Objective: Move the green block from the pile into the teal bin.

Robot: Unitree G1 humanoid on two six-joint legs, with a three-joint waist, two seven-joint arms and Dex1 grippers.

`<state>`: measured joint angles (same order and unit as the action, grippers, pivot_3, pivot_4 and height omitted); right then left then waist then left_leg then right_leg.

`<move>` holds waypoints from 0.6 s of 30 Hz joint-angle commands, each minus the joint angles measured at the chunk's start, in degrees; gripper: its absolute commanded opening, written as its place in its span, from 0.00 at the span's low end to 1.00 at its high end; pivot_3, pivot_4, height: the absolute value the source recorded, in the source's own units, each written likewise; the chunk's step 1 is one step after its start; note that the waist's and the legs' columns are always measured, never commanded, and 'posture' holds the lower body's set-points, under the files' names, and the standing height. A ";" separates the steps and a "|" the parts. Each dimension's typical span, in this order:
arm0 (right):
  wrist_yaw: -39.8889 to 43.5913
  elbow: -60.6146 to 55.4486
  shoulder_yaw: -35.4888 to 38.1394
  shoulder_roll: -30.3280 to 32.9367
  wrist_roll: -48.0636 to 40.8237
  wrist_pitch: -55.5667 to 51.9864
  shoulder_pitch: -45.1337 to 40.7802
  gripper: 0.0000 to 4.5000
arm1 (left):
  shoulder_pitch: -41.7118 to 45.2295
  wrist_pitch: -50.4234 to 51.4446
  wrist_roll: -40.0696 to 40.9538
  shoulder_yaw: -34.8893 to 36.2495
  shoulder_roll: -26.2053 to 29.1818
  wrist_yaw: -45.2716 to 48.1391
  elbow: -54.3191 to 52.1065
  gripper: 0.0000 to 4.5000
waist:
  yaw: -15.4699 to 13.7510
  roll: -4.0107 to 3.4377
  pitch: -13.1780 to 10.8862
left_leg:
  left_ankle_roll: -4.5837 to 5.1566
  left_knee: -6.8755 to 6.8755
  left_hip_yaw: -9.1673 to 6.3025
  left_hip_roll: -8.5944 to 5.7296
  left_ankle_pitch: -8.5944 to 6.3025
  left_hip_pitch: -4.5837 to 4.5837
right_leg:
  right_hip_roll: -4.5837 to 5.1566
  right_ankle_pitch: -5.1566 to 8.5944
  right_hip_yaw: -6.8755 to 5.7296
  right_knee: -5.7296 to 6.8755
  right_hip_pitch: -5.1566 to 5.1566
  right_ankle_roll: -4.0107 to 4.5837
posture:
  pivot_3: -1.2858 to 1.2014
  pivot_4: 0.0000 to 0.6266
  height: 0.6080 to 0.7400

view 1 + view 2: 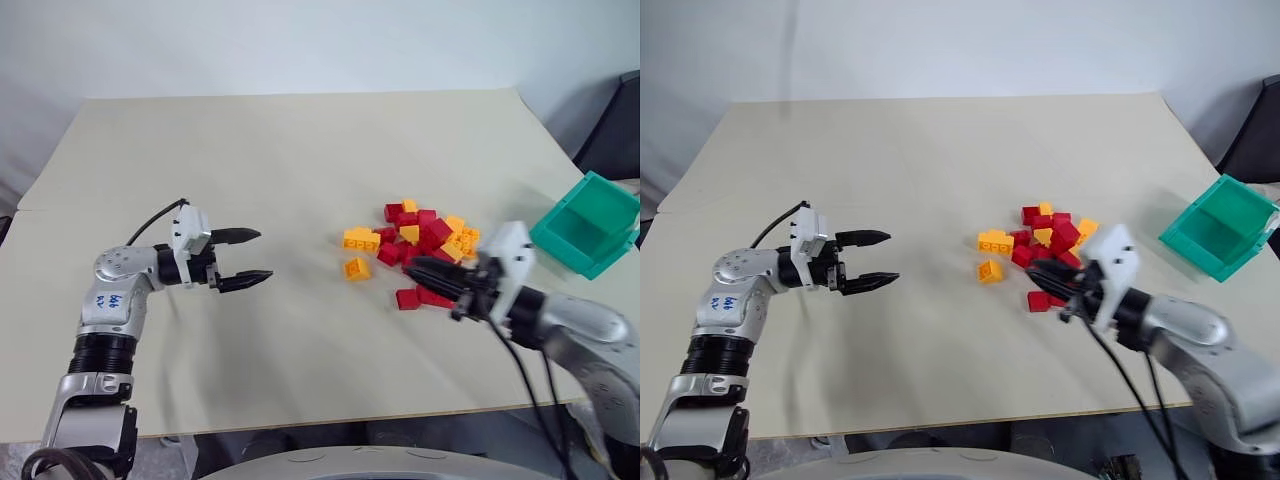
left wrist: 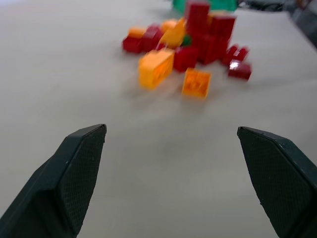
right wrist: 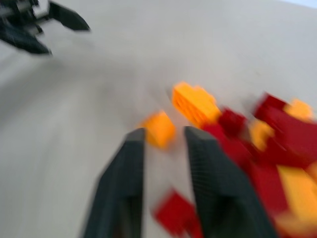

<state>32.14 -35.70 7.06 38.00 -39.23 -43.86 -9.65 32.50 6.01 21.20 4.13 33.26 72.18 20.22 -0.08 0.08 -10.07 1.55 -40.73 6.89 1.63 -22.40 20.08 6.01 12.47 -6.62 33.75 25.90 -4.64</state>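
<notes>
A: What does the work surface look like?

B: A pale beige bench (image 1: 280, 160) with a matte top, set against a plain white wall (image 1: 300, 40). At the far right edge a dark object (image 1: 615, 130) stands beside the bench; I cannot tell what it is.

A: Where are the bricks?

B: The pile (image 1: 415, 245) of red and yellow-orange bricks lies right of centre. A loose orange brick (image 1: 356, 268) sits just left of it, and a red brick (image 1: 407, 298) lies at its near edge.

A: And the green block?

B: A small patch of green (image 2: 185, 40) peeks out among the red bricks in the left wrist view; that seems to be the green block, mostly buried in the pile.

A: The bin?

B: The teal bin (image 1: 590, 225) stands at the right edge of the bench, tilted, well right of the pile.

A: The end effectors?

B: The left end effector (image 1: 250, 257) hovers over bare bench to the left, fingers spread apart. The right end effector (image 1: 420, 268) is at the near edge of the pile, fingers nearly together, nothing visibly between them.
</notes>
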 commanded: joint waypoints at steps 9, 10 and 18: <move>-2.97 23.45 -6.82 -5.24 16.91 12.94 -11.43 0.02 | 1.22 -2.23 6.06 1.13 -3.00 7.85 -0.30 1.00 | 0.24 0.00 0.00 | 0.04 -0.33 0.06 -0.03 -0.07 0.13 | -0.09 -0.01 -0.04 0.06 0.00 -0.02 | 0.52 0.24 1.00; -3.34 26.15 -6.45 -5.19 18.25 14.38 -12.33 0.02 | 0.88 -2.11 5.88 1.08 -2.93 7.54 -0.52 1.00 | 0.23 0.00 0.00 | 0.04 -0.34 0.06 -0.03 -0.07 0.13 | -0.09 -0.01 -0.05 0.06 -0.01 -0.02 | 0.52 0.24 1.00; -4.50 37.16 -1.91 -2.96 24.34 21.20 -15.52 0.02 | -1.28 -2.29 5.50 1.25 -2.67 5.76 -2.39 1.00 | 0.35 0.00 0.00 | 0.03 -0.31 0.09 0.06 -0.07 0.15 | -0.10 -0.01 -0.02 0.04 0.00 -0.02 | 0.52 0.24 1.00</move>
<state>28.16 0.99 2.09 33.30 -15.90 -24.76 -23.85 31.61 4.16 25.94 4.12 30.07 78.43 20.42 0.27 0.08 -10.07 1.58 -41.05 6.97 1.70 -22.47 20.22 5.91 12.46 -6.63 33.80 25.90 -4.66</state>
